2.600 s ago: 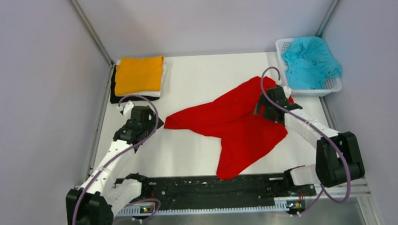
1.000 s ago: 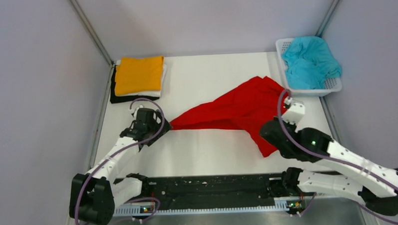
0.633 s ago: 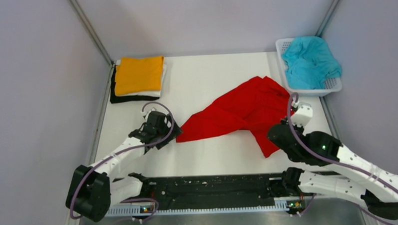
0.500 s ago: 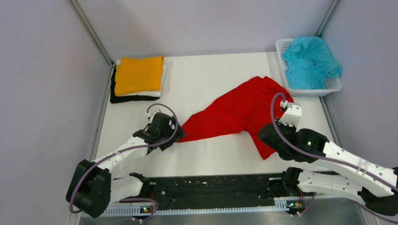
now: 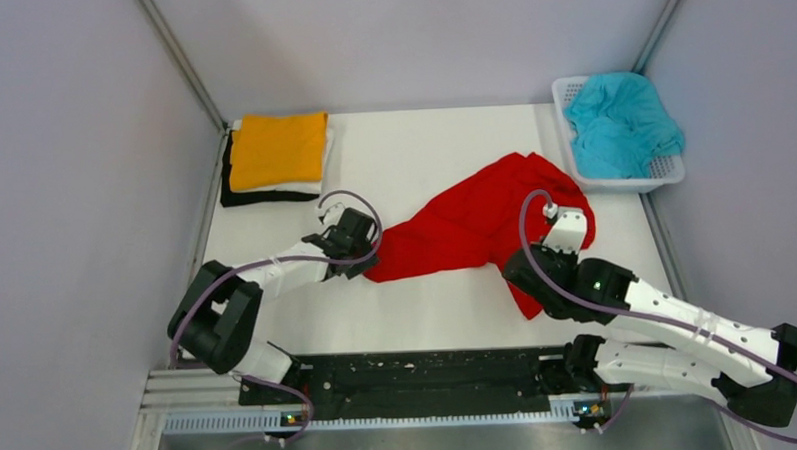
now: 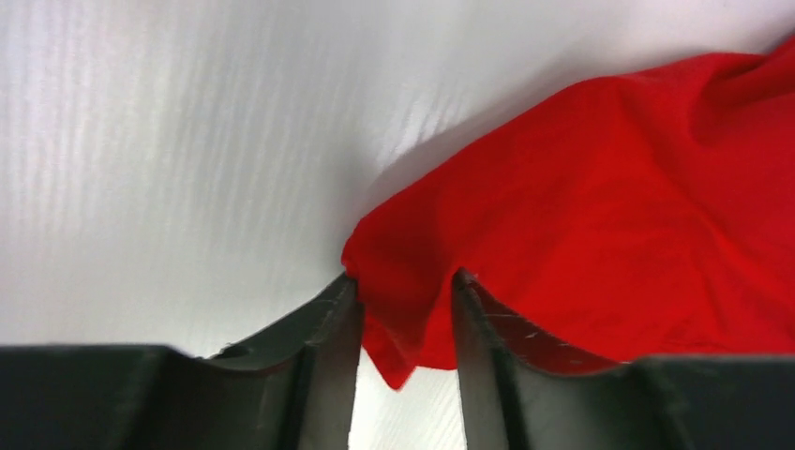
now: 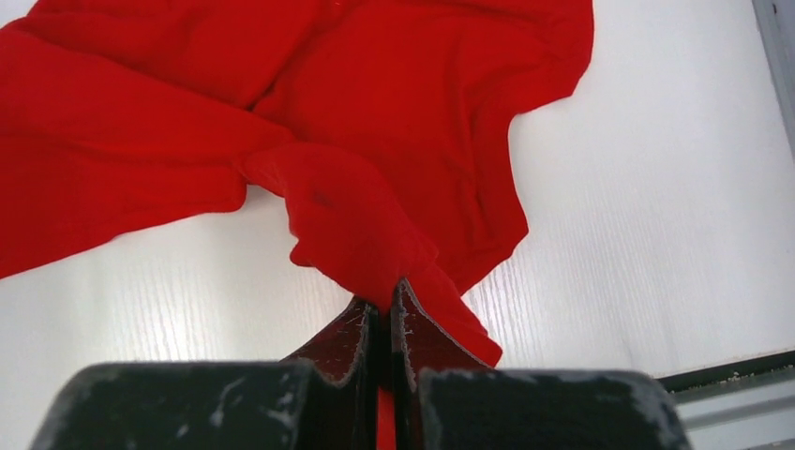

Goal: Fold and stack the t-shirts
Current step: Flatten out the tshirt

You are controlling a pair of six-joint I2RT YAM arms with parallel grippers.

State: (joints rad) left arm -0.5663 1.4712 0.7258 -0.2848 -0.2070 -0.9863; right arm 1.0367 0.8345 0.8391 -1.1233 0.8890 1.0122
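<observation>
While the red t-shirt lies crumpled and unspread across the middle of the counter, the step in hand looks to be getting hold of it at two points so it can be pulled flat before any fold. The right jaws are pressed nearly together on a raised ridge of the red cloth at its lower right lobe, with fabric pinched between them and draping away toward the top of the wrist view. The left jaws stand partly apart at the shirt's left tip, a corner of the hem sitting between them and touching both inner faces; they do not look clamped yet. The next move probably calls for the left jaws to close on that corner, then for both arms to lift and draw apart so the cloth tensions and spreads. At the upper left of the overhead view, the orange t-shirt tops a folded stack; a teal t-shirt waits in the basket at upper right.
</observation>
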